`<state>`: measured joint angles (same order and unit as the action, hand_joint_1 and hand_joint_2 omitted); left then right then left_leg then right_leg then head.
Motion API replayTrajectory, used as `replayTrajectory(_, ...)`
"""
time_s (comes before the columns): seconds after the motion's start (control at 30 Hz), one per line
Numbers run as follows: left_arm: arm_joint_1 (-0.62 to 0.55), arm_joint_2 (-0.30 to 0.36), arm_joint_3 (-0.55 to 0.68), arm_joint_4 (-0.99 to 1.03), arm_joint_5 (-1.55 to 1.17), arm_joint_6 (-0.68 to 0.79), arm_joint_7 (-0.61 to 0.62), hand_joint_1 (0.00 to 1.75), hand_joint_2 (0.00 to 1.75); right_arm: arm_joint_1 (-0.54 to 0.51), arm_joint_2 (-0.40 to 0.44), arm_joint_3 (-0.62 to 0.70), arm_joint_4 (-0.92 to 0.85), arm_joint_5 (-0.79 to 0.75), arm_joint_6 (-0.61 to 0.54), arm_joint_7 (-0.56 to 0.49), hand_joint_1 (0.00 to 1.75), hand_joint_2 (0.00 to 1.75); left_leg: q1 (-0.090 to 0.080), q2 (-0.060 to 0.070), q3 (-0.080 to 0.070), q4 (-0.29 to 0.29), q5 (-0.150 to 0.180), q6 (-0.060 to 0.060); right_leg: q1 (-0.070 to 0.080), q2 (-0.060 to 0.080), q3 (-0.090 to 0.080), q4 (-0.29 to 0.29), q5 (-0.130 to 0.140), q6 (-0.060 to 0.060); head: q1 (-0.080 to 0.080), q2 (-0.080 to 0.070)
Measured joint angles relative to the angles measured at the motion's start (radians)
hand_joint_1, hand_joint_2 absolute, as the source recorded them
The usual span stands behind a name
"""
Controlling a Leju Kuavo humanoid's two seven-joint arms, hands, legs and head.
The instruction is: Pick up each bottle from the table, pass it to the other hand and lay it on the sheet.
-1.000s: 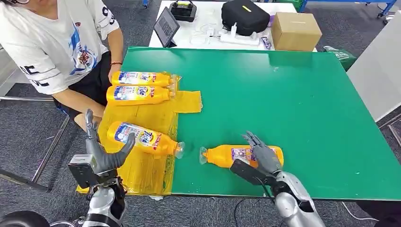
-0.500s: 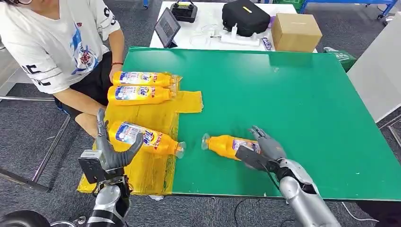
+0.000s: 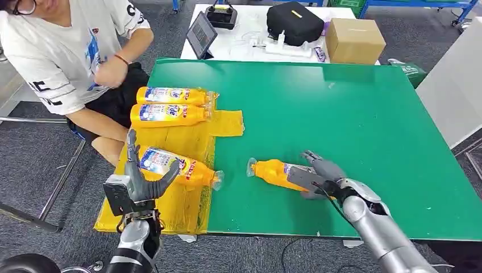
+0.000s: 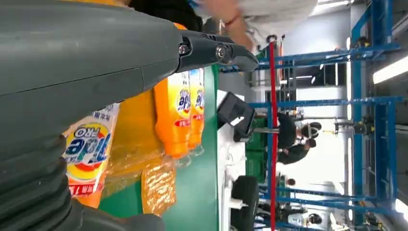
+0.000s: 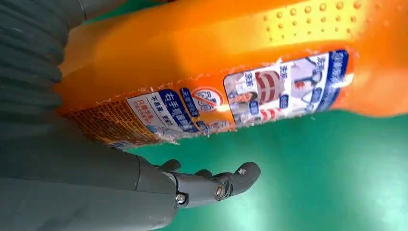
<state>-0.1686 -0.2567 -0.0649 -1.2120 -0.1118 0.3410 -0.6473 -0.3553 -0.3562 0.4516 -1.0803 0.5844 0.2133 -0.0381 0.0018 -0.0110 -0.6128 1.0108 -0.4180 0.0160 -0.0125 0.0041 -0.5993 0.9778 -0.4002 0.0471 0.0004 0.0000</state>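
An orange bottle (image 3: 271, 172) (image 5: 216, 57) with a clear cap is held at its base end by my right hand (image 3: 317, 175), cap end pointing left, on the green table (image 3: 352, 114). In the right wrist view its label faces the camera and one finger (image 5: 216, 186) reaches under it. Three more orange bottles lie on the yellow sheet (image 3: 170, 202): two at the far end (image 3: 170, 95) (image 3: 167, 114) and one nearer (image 3: 173, 165). My left hand (image 3: 141, 181) stands open, fingers up, over the sheet's near left part, beside that nearer bottle (image 4: 89, 154).
A person (image 3: 62, 51) sits at the table's left side, close to the sheet, one arm raised to the chest. Behind the green table a white table carries a tablet (image 3: 200, 33), a black bag (image 3: 294, 20) and a cardboard box (image 3: 355, 37).
My right hand has closed on the bottle where it lies on the table, turning it slightly. My left hand has lowered slightly. The person has drawn an arm back from the sheet.
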Motion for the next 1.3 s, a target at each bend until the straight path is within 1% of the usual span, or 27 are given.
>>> replayTrajectory(0.03, -0.002, 0.000, 0.000, 0.004, 0.004, 0.000, 0.000, 0.00, 1.75, -0.004, -0.008, 0.005, 0.003, -0.010, 0.009, 0.001, 1.36, 1.75, 0.000, 0.000, 0.001, 0.000, 0.000, 0.000, 0.000, 0.000, 0.001, -0.001, 0.000, 0.000, 0.000, 0.000)
replayTrajectory(0.1, -0.007, 0.000, -0.001, 0.012, 0.008, -0.002, 0.002, 0.00, 1.75, -0.010, -0.027, 0.020, 0.005, -0.031, 0.024, 0.003, 1.61, 1.75, 0.000, 0.000, 0.002, 0.000, 0.000, 0.000, 0.000, 0.000, 0.003, -0.001, 0.000, 0.000, 0.000, 0.000)
replayTrajectory(0.13, -0.009, 0.000, -0.001, 0.016, 0.009, -0.005, 0.003, 0.00, 1.75, -0.013, -0.035, 0.027, 0.006, -0.036, 0.031, 0.005, 1.68, 1.75, 0.000, 0.000, 0.002, 0.000, 0.000, 0.000, 0.000, 0.000, 0.003, -0.001, 0.000, 0.000, 0.000, 0.000)
replayTrajectory(0.27, -0.016, 0.000, -0.004, 0.031, 0.016, -0.008, 0.004, 0.00, 1.75, -0.018, -0.060, 0.045, 0.010, -0.067, 0.040, 0.006, 1.75, 1.75, 0.000, 0.000, 0.002, 0.000, 0.000, 0.001, 0.000, 0.000, 0.003, -0.001, 0.000, 0.000, 0.000, 0.000)
replayTrajectory(0.57, -0.020, 0.000, -0.006, 0.039, 0.018, -0.012, 0.006, 0.00, 1.75, -0.018, -0.074, 0.053, 0.010, -0.085, 0.040, 0.007, 1.75, 1.75, 0.000, -0.001, 0.002, 0.000, -0.001, 0.001, 0.000, 0.000, 0.004, -0.001, 0.000, 0.000, 0.000, 0.000)
replayTrajectory(0.63, -0.025, 0.000, -0.007, 0.050, 0.026, -0.018, 0.007, 0.00, 1.75, -0.017, -0.098, 0.068, 0.004, -0.106, 0.042, 0.007, 1.75, 1.75, 0.000, 0.000, 0.002, 0.000, -0.001, 0.001, 0.000, 0.000, 0.003, -0.001, 0.000, 0.001, 0.000, 0.000)
replayTrajectory(0.67, -0.026, 0.000, -0.008, 0.055, 0.027, -0.014, 0.007, 0.00, 1.75, 0.003, -0.099, 0.070, -0.016, -0.116, -0.029, -0.007, 1.75, 1.75, 0.000, 0.000, 0.002, 0.000, -0.001, 0.001, 0.001, 0.000, 0.004, -0.001, 0.000, 0.001, 0.000, 0.000)
replayTrajectory(0.73, -0.025, 0.000, -0.008, 0.055, 0.027, -0.013, 0.007, 0.00, 1.75, 0.026, -0.079, 0.060, -0.032, -0.095, -0.107, -0.013, 1.75, 1.75, 0.001, 0.001, 0.002, 0.000, -0.002, 0.002, 0.001, 0.000, 0.004, -0.001, 0.000, 0.001, 0.000, 0.000)
replayTrajectory(0.87, -0.024, 0.000, -0.008, 0.055, 0.027, -0.013, 0.007, 0.00, 1.75, 0.040, -0.058, 0.052, -0.044, -0.083, -0.128, -0.013, 1.75, 1.75, 0.000, 0.003, 0.002, 0.000, -0.002, 0.002, 0.001, 0.002, 0.003, -0.001, 0.000, 0.000, 0.000, 0.000)
replayTrajectory(0.93, -0.023, 0.000, -0.008, 0.055, 0.027, -0.009, 0.008, 0.00, 1.75, 0.047, -0.047, 0.041, -0.050, -0.081, -0.173, -0.035, 1.75, 1.75, 0.001, 0.002, 0.002, 0.000, -0.002, 0.002, 0.001, 0.002, 0.003, -0.001, 0.001, 0.001, 0.000, 0.000)
replayTrajectory(1.03, -0.005, -0.001, -0.007, 0.040, 0.027, -0.010, 0.010, 0.00, 1.75, 0.107, 0.035, -0.021, -0.099, -0.016, -0.398, -0.164, 1.75, 1.75, 0.001, 0.002, -0.001, 0.000, -0.002, 0.002, 0.001, 0.002, 0.001, 0.000, 0.001, 0.001, 0.001, 0.000)
replayTrajectory(1.07, 0.003, -0.002, -0.008, 0.030, 0.027, -0.016, 0.014, 0.00, 1.75, 0.135, 0.094, -0.055, -0.149, 0.008, -0.515, -0.228, 1.75, 1.75, 0.001, 0.004, -0.004, 0.000, -0.001, 0.001, 0.001, 0.005, -0.004, 0.002, 0.001, 0.000, -0.001, 0.000)
replayTrajectory(1.1, 0.007, -0.004, -0.010, 0.023, 0.027, -0.021, 0.017, 0.00, 1.75, 0.150, 0.147, -0.083, -0.204, 0.016, -0.608, -0.279, 1.75, 1.75, 0.001, 0.006, -0.006, 0.000, -0.001, 0.001, 0.001, 0.006, -0.007, 0.002, 0.001, 0.000, -0.001, 0.000)
replayTrajectory(1.13, 0.009, -0.007, -0.017, 0.019, 0.031, -0.027, 0.022, 0.00, 1.75, 0.161, 0.189, -0.100, -0.250, 0.020, -0.670, -0.312, 1.75, 1.75, 0.001, 0.006, -0.006, 0.000, 0.000, 0.000, 0.001, 0.006, -0.009, 0.002, 0.001, 0.000, -0.002, 0.000)
replayTrajectory(1.2, 0.010, -0.012, -0.030, 0.012, 0.056, -0.045, 0.037, 0.00, 1.75, 0.176, 0.253, -0.137, -0.341, 0.017, -0.770, -0.372, 1.75, 1.75, 0.003, 0.000, -0.007, 0.000, 0.001, -0.001, 0.003, 0.003, -0.009, 0.003, 0.000, 0.000, 0.000, 0.000)
replayTrajectory(1.3, 0.009, -0.012, -0.049, 0.010, 0.116, -0.101, 0.077, 0.00, 1.75, 0.205, 0.323, -0.191, -0.442, 0.000, -0.880, -0.458, 1.73, 1.75, 0.003, 0.000, -0.010, 0.000, 0.000, -0.001, 0.002, 0.002, -0.010, 0.003, 0.000, -0.001, 0.000, 0.000)
